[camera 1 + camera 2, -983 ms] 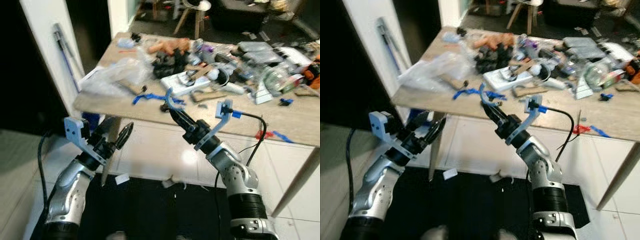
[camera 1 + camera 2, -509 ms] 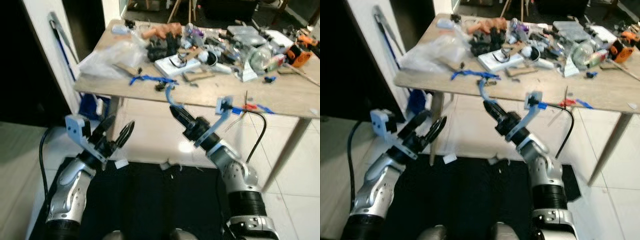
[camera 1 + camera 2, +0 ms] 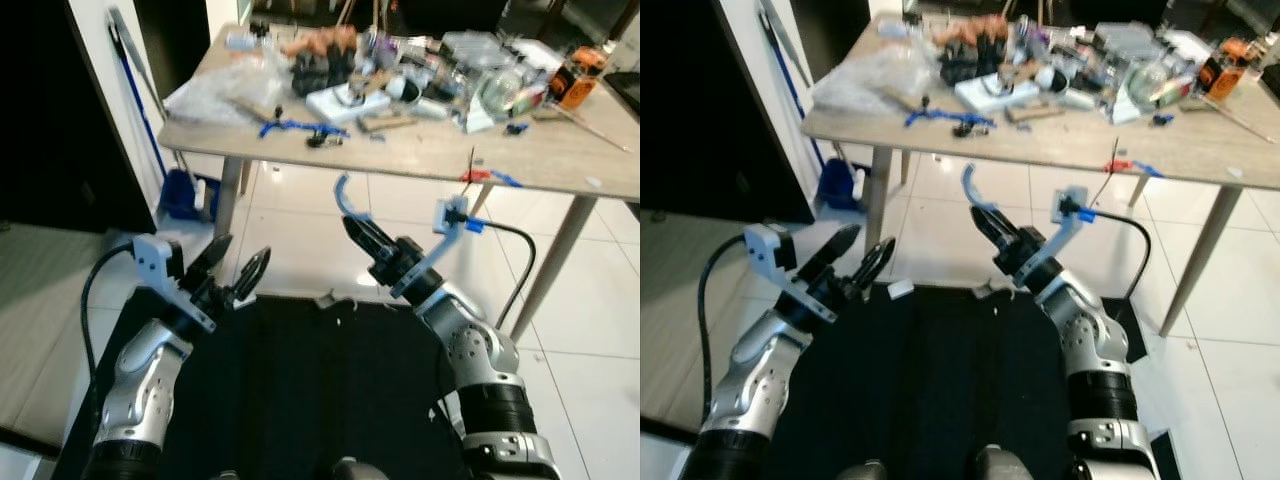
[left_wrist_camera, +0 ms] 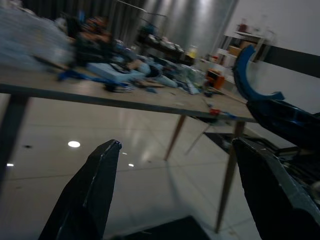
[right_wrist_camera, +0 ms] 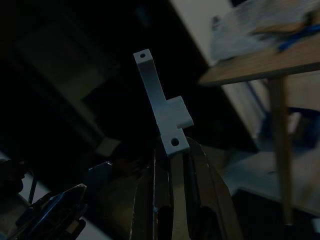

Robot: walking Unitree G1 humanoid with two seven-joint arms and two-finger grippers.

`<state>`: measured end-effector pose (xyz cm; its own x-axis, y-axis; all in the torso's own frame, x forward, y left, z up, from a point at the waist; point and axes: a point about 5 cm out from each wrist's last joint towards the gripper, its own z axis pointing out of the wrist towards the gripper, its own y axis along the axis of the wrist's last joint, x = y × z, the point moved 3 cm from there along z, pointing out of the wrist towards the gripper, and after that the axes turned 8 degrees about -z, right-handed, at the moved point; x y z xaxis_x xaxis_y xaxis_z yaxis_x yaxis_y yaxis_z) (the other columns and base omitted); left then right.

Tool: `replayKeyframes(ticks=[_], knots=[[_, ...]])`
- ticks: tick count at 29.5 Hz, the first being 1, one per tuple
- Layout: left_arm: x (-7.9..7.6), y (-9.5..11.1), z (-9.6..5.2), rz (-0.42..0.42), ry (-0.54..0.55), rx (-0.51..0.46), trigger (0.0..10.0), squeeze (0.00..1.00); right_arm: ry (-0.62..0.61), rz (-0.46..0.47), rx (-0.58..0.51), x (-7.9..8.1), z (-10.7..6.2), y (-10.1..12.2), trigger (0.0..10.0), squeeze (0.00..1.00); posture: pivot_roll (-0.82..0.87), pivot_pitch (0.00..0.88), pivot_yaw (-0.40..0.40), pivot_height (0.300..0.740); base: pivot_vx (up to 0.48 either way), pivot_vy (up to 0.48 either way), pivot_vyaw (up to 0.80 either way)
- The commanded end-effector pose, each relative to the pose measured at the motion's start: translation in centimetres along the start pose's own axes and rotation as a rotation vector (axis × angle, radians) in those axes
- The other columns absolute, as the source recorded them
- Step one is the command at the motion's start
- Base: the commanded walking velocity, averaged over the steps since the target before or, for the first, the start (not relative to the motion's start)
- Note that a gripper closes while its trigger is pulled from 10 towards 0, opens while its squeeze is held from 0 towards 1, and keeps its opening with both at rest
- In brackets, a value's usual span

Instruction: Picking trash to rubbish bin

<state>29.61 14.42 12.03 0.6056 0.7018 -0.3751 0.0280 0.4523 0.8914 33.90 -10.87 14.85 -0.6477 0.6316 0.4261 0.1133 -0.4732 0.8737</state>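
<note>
Right gripper (image 3: 357, 228) pinches a curved blue plastic scrap (image 3: 345, 199) clear of the bench (image 3: 560, 170); left gripper (image 3: 233, 272) idles wide. Carrying step; next, finding the bin.

blurred clutter and dark corners

the heap of things on the table (image 3: 420, 150) is too small and jumbled to sort out. in the right wrist view all around the clamped plastic piece (image 5: 161, 105) is too dark to read. the doorway (image 3: 50, 120) beside the table is black.
</note>
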Motion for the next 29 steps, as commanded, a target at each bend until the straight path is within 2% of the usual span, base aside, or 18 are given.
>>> replayKeyframes(ticks=[1, 29], knots=[[-0.1, -0.48, -0.13, -0.007, -0.006, 0.013, 10.0, 0.0, -0.009, -0.006, 0.004, -0.26, -0.25, 0.08, 10.0, 0.0, 0.05, 0.0, -0.027, 0.74, -0.33, 0.0, 0.0], [-0.08, -0.6, -0.13, -0.006, -0.012, 0.015, 10.0, 0.0, -0.014, -0.013, 0.004, -0.33, -0.31, 0.05, 10.0, 0.0, 0.05, 0.0, -0.027, 0.74, -0.332, 0.0, 0.0]])
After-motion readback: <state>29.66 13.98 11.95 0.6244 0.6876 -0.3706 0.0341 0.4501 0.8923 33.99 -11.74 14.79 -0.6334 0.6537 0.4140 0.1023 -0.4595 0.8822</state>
